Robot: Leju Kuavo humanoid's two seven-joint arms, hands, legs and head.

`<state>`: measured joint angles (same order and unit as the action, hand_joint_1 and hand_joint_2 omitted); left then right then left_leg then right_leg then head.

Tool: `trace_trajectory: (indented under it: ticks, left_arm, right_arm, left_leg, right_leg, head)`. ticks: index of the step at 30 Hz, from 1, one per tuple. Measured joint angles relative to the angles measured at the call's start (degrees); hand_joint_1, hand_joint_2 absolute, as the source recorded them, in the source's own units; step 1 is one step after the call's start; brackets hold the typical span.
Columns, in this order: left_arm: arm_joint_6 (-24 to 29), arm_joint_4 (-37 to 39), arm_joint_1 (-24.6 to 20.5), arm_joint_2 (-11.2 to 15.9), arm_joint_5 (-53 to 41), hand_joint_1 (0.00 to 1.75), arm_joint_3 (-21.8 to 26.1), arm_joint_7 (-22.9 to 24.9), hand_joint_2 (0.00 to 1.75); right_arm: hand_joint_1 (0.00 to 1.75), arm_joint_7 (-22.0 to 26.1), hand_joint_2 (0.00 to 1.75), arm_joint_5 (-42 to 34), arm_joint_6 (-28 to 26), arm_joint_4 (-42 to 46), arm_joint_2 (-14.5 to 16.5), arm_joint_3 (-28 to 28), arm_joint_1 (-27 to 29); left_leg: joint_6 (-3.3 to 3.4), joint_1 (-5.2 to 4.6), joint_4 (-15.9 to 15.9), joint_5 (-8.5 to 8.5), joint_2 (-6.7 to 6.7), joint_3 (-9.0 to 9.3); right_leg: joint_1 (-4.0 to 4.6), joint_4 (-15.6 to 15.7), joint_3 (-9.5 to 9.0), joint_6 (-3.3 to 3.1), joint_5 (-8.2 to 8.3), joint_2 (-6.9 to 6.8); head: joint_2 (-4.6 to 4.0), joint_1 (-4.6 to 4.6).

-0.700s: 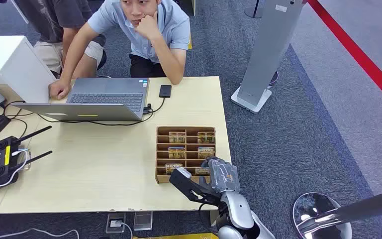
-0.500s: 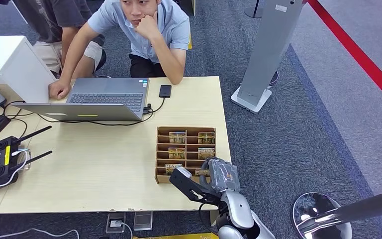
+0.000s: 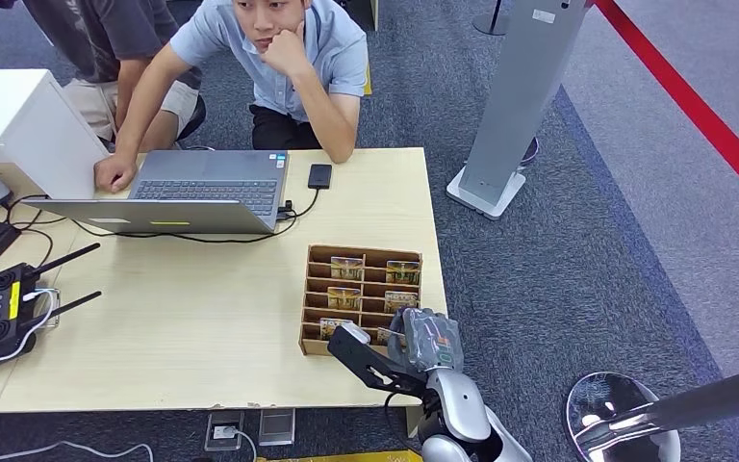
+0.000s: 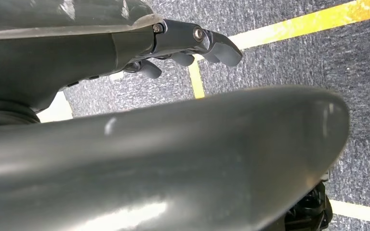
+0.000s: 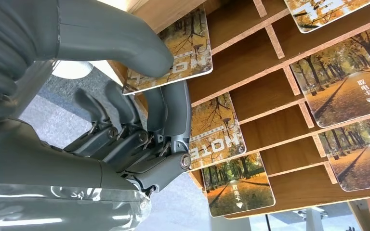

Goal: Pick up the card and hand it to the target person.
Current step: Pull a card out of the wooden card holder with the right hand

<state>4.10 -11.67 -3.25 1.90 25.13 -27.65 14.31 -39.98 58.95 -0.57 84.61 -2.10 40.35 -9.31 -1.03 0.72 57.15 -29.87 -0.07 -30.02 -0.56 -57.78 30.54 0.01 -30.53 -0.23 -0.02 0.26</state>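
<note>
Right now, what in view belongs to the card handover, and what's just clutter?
Job:
- card, pinched by the right hand
- wooden card rack
- seated person in the blue shirt

Lying about:
- laptop
- phone
- remote controller
- white box

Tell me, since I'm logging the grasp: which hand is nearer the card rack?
Right. The right hand is at the card rack, pinching a card. The left hand hangs over the carpet.

My right arm [image 3: 462,409] shows glossy silver shells; its right hand [image 3: 394,351] wears a grey ribbed cover under clear wrap, with a thick grey thumb [image 5: 120,41], darker fingers [image 5: 139,144] and screw-pinned links.
</note>
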Motion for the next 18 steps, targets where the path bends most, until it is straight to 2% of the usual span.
trace_trajectory:
  ticks: [11, 18]
  left_arm:
    - [2.54, 0.0, 0.0, 0.33, 1.22, 0.0, -0.04, -0.5, 0.0]
    - [2.26, 0.0, 0.0, 0.41, 1.8, 0.0, -0.07, -0.5, 0.0]
  right_arm:
    - [1.75, 0.0, 1.75, -0.97, -1.42, 0.01, -0.14, 0.21, -0.22]
    - [1.75, 1.02, 1.75, -1.99, -5.27, 1.96, -1.1, 0.92, -1.3]
  left_leg:
    - [0.0, 0.0, 0.0, 0.0, 0.0, -0.01]
    - [0.0, 0.0, 0.0, 0.0, 0.0, 0.0]
  right_leg:
    - [0.0, 0.0, 0.0, 0.0, 0.0, 0.0]
    - [0.0, 0.0, 0.0, 0.0, 0.0, 0.0]
  head:
    - [0.0, -0.02]
    - [0.0, 0.02]
